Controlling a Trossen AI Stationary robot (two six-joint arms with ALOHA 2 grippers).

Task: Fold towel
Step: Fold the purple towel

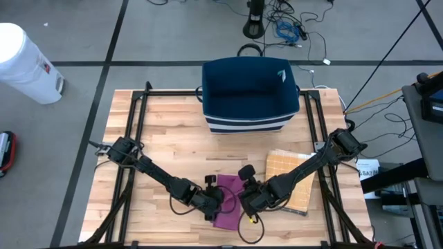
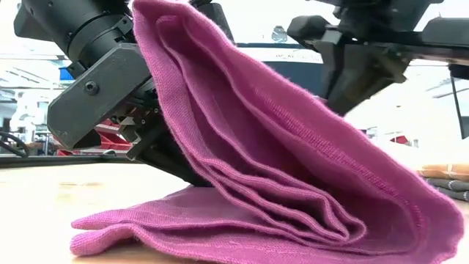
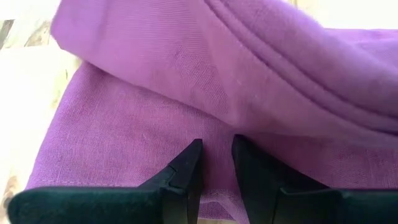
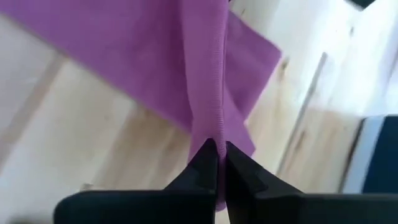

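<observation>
Fingers (image 4: 205, 163) on lengthwise towel (image 1: 230, 203)

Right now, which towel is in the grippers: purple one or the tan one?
The purple towel, at the table's front middle. The right gripper is shut on its edge. The tan folded towel lies untouched to the right, beside the right arm.

A wooden table (image 1: 166, 138) carries a dark blue basket (image 1: 250, 93) at the middle of its far edge, a purple towel (image 1: 230, 200) near the near edge, and a tan folded cloth (image 1: 291, 174) beside it towards the right edge.
</observation>
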